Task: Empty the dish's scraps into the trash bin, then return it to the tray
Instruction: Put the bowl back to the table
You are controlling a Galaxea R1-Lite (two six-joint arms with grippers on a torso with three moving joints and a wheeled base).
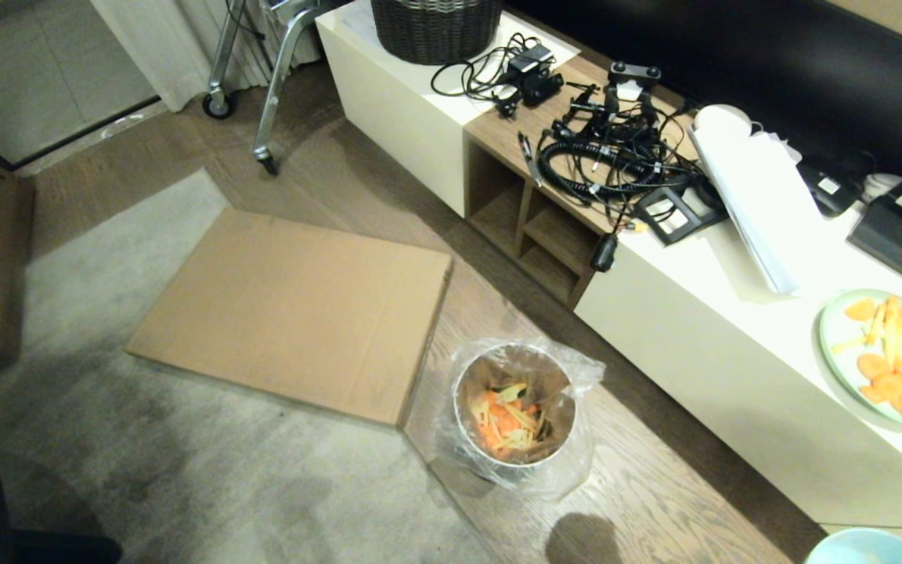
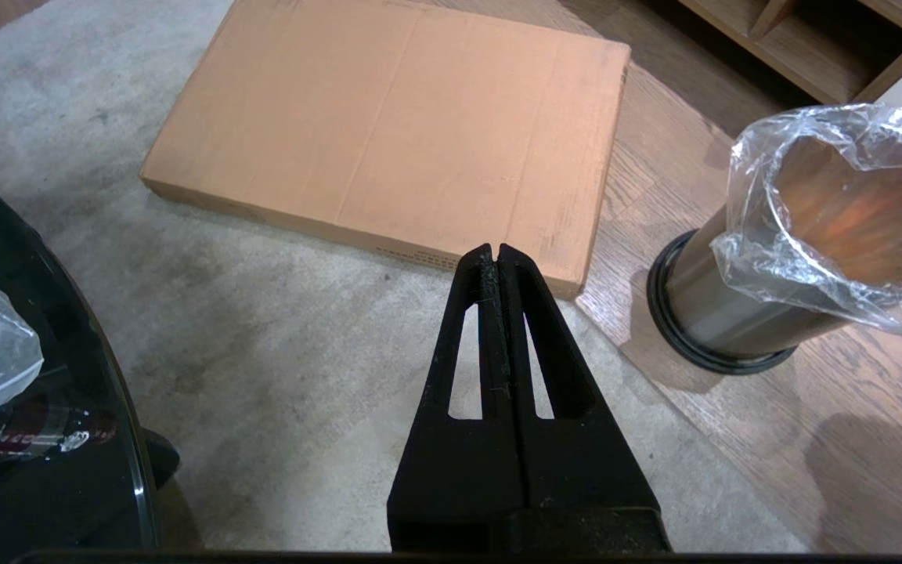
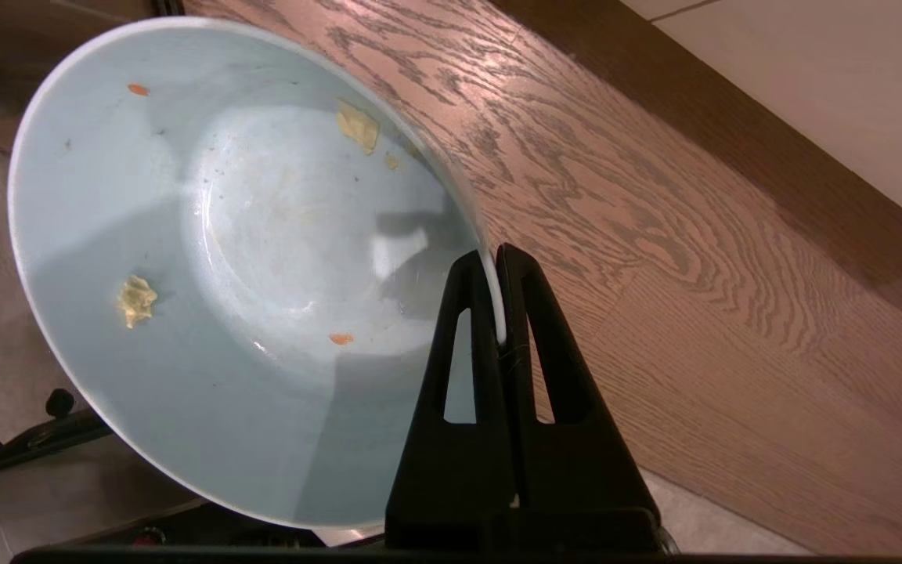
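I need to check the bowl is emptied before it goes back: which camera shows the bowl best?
The right wrist view: the bowl fills it, its rim pinched by the right gripper, with only a few stuck scrap bits inside. The head view catches just a sliver of its rim at the bottom edge. The left wrist view does not show it.

Count, my view: one bowl (image 3: 208, 258), pinched at the rim by my right fingers (image 3: 517, 313). Bits stuck inside it: at least five, two orange and three yellow. One bin (image 1: 515, 415). One plate (image 1: 885, 356) on the surface (image 1: 733, 329). One flat cardboard box (image 1: 294, 309) on the floor.
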